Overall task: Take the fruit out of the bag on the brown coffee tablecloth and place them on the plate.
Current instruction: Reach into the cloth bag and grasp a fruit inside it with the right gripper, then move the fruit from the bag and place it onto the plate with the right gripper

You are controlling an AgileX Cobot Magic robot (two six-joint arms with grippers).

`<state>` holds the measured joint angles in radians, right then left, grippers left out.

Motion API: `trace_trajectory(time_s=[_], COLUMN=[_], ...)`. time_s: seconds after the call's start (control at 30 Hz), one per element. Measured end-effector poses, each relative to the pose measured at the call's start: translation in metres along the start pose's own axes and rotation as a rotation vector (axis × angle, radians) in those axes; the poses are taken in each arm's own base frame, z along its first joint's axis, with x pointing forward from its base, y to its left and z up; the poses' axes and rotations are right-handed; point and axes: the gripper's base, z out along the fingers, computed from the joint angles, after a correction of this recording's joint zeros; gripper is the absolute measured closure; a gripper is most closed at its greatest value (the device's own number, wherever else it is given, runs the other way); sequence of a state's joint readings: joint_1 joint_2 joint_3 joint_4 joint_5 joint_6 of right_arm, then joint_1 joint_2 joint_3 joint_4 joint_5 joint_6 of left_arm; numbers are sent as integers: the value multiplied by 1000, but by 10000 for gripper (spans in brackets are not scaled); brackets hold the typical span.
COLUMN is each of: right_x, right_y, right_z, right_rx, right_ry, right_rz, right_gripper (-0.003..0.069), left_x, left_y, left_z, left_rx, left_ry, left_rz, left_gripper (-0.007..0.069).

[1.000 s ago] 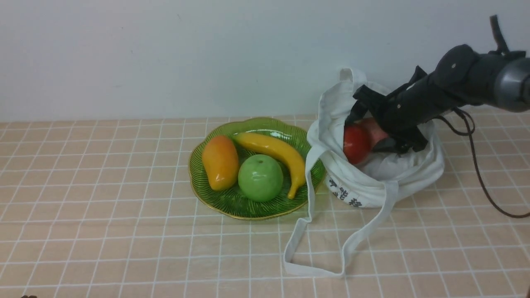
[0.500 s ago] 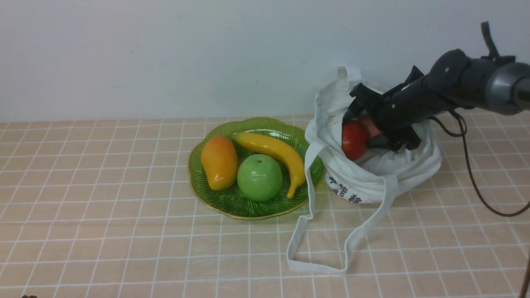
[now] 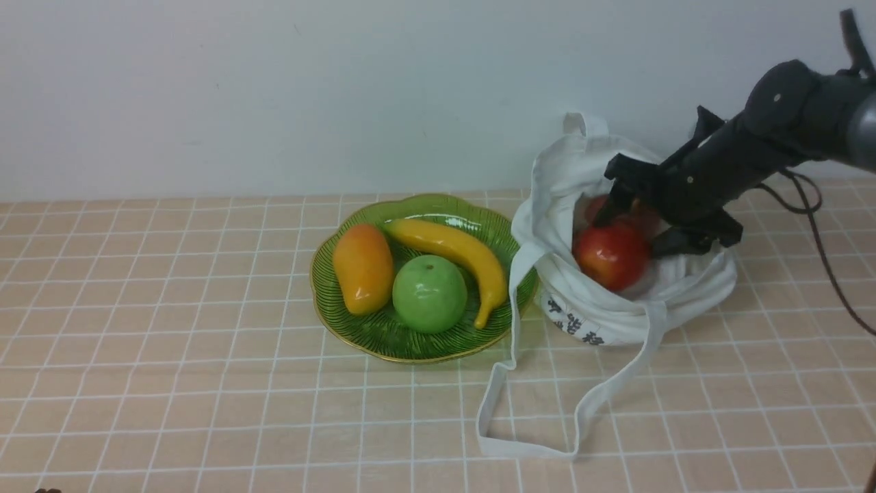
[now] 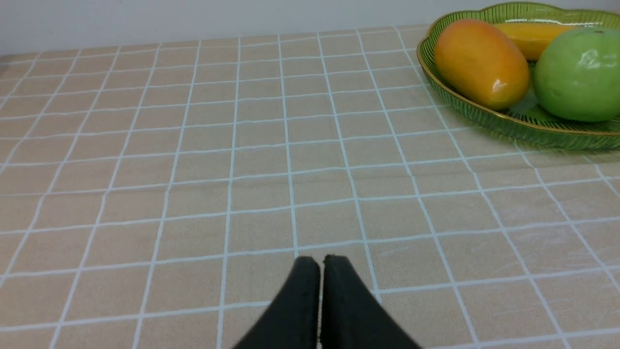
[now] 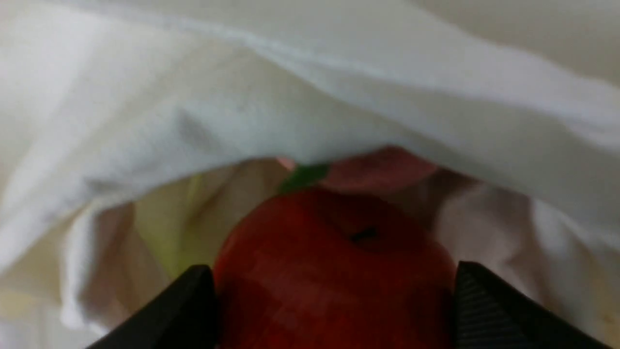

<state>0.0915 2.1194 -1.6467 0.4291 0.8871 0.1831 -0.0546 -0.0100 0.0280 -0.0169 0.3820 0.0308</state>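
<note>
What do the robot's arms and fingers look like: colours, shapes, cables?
The right arm is matte black with rounded joints, a grey cylindrical segment and a thin dark cable hanging below. Its fingers are black wedges. The left gripper has black fingers tapering to narrow tips.

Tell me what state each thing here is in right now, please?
bag: open, slumped
red apple: in the bag, not yet gripped
paler apple: in the bag, mostly hidden
plate: holds mango, banana, green apple
right gripper: open around the red apple
left gripper: shut, empty
</note>
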Motion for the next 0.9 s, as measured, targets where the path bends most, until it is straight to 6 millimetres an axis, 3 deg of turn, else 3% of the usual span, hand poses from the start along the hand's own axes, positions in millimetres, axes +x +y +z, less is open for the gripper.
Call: trace_trajectory(time_s=[0.03,0.27,0.3,0.37,0.4,0.47,0.57,0.67,0.9], right_x=[0,-1,0,3,3,13,28,52,80], right_y=[-1,18,27,41,41,69,93,124,155], right_z=[-1,-57,-77,-95,-95,-105,-98,-71,-19], right_rx=[5,-35,-78,-139,-139,-242,-313,-359,-359], right_ry=[2,-69,-106,-148,-148,-194,-189,-151,-187], right_rz=[-4,-93,-130,-188,-188,-320,-428,-559,-708], right_gripper=[95,97,97,97,97,97,99,101,102], left_x=[0,0,0,0,0,0,0,0,0], left_y=[0,0,0,0,0,0,0,0,0], left_z=[0,0,0,0,0,0,0,0,0], left_rx=[0,0,0,0,0,0,0,0,0], left_ry=[0,0,0,0,0,0,0,0,0], left_rz=[0,0,0,0,0,0,0,0,0], left_gripper=[632,632,632,632,632,632,632,632,632])
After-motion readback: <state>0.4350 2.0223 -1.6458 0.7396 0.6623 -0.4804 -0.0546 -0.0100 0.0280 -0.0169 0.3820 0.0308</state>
